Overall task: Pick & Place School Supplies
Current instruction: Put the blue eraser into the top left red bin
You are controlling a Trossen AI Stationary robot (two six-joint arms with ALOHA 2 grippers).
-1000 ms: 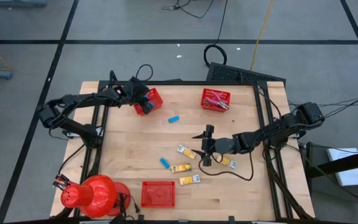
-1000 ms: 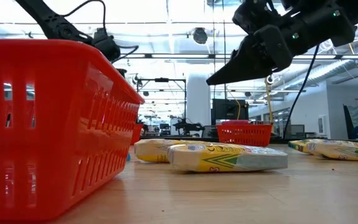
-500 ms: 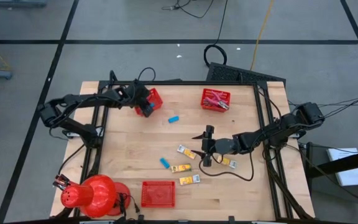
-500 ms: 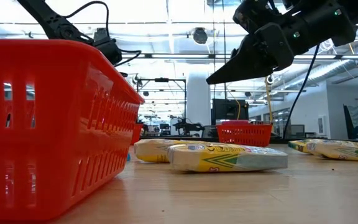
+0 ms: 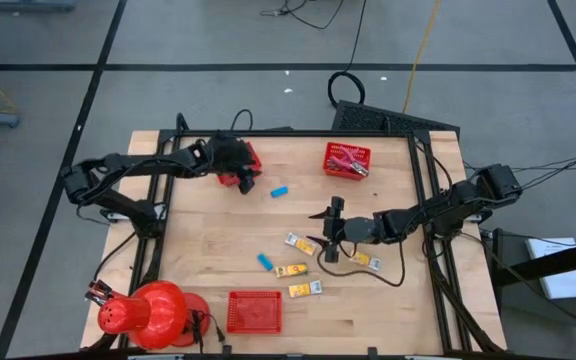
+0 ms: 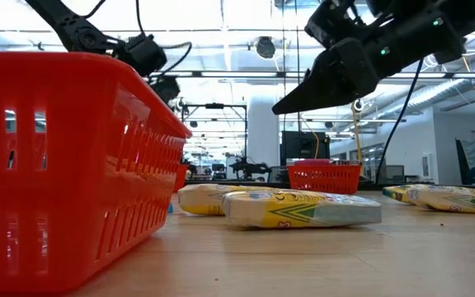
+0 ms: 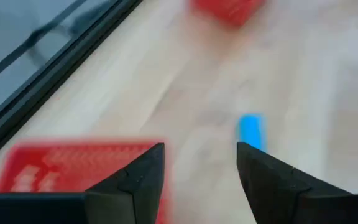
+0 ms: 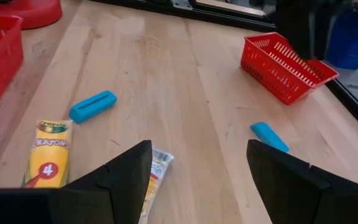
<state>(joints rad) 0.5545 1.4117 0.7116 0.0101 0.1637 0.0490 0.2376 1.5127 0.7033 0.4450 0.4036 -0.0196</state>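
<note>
My left gripper (image 5: 244, 170) hovers open over the red basket (image 5: 250, 156) at the table's far left. In the left wrist view, a light-blue block (image 7: 250, 130) lies on the wood just beyond its fingers (image 7: 201, 155); the same block (image 5: 280, 190) shows from above. My right gripper (image 5: 321, 236) hangs open above mid-table, touching nothing. In its wrist view (image 8: 197, 155), yellow packets (image 8: 47, 152) (image 8: 155, 169) and a second blue block (image 8: 92, 106) lie flat ahead. More yellow packets (image 5: 290, 270) (image 5: 305, 289) (image 5: 364, 261) rest on the table.
A red basket (image 5: 346, 159) holding red-handled tools stands at the far middle. Another red basket (image 5: 254, 311) sits at the near edge and fills the left of the low view (image 6: 64, 165). A big red dome (image 5: 153, 312) stands at the near left corner. Black frame rails border both sides.
My left gripper has moved from beside the far-left basket toward the table's right and now covers most of the basket, closer to the blue block. My right gripper has stayed open and has hardly shifted.
</note>
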